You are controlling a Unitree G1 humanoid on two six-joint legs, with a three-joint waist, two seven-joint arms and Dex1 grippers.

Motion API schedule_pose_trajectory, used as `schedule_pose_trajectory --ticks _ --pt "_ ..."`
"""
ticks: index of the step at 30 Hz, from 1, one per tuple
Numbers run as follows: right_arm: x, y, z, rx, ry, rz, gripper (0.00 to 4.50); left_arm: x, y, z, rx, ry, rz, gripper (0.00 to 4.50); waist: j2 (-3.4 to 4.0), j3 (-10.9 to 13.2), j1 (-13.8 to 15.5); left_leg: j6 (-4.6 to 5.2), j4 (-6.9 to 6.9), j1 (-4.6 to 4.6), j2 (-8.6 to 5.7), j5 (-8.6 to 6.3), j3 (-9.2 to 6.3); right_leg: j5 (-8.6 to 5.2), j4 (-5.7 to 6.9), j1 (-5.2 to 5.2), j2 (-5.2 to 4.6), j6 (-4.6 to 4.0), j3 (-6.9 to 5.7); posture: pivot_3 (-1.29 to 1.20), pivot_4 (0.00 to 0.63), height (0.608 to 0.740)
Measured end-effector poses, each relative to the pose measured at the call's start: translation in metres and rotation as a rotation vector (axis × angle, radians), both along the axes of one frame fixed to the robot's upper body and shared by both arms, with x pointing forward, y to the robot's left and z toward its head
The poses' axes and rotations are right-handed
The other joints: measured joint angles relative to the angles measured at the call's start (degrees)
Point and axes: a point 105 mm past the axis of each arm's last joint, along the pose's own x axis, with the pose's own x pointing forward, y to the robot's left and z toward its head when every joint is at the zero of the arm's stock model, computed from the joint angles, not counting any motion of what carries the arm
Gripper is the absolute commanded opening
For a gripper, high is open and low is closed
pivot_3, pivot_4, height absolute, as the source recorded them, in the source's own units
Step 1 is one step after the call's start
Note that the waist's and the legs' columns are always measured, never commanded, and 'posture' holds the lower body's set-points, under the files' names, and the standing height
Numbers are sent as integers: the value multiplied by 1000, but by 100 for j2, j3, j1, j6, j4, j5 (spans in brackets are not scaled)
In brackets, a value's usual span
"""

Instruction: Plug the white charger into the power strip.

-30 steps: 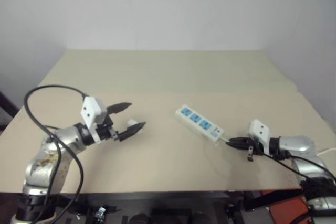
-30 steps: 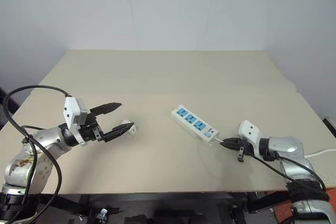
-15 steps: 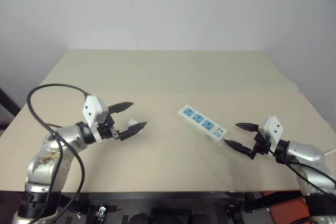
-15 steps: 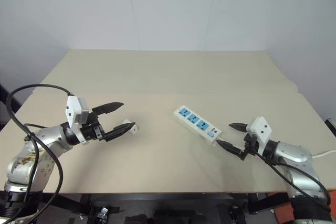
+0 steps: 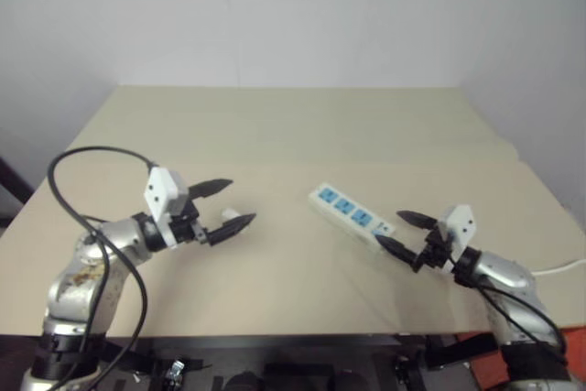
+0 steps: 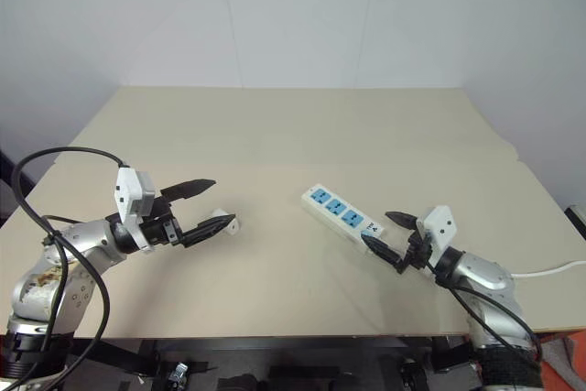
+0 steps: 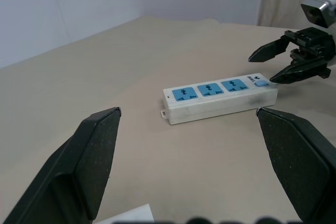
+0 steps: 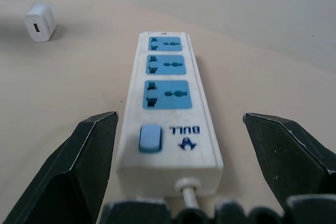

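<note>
Three blue socket faces run along the power strip (image 6: 342, 218), which lies flat on the tan table (image 6: 275, 125) with its sockets facing up, its switch end and thin white cord (image 6: 549, 269) turned toward the robot's right arm. Taking the strip as the landmark, the white charger (image 8: 41, 22) sits well apart from its far, switchless end, resting loose on the table and not yet plugged in.

At the strip's switch end, the right gripper (image 6: 386, 233) points level along the strip's length with its two black fingers spread wide, one on each side of the cord end, holding nothing. That straddling pose looks meant to steady or square up the strip so a plug can be pushed in without the bar sliding; whether a finger touches the casing cannot be told.

Beyond the strip's other end, the left gripper (image 6: 208, 207) is also spread wide and empty, aimed toward the strip, with the charger just by its lower finger. It seems placed to pick the charger up, but the right gripper closing at the strip's switch end is likely the next step.
</note>
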Motion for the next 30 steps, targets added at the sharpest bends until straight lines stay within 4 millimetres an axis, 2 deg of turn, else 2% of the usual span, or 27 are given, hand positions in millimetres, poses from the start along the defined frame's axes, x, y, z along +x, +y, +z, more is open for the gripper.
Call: schedule_pose_trajectory --ticks 7,14,25,30 --pt "3 1 -12 2 53 27 4452 0 1 0 1 2 3 4500 0 0 -2 0 -1 0 0 0 1 0 0 0 0 0 1 0 150 740" --pt "2 3 -15 32 82 53 4452 0 0 0 2 0 3 4500 0 0 -2 0 -1 1 1 0 0 0 0 1 0 0 1 0 150 740" --pt "4 9 -34 19 134 45 4452 0 0 0 2 -1 4 4500 0 0 -4 0 -1 1 0 0 0 0 0 0 0 0 1 0 150 740" --pt "9 11 -34 18 111 31 4452 0 0 0 2 -1 6 4500 0 0 -11 0 -1 2 1 0 0 0 1 0 0 0 0 0 150 740"
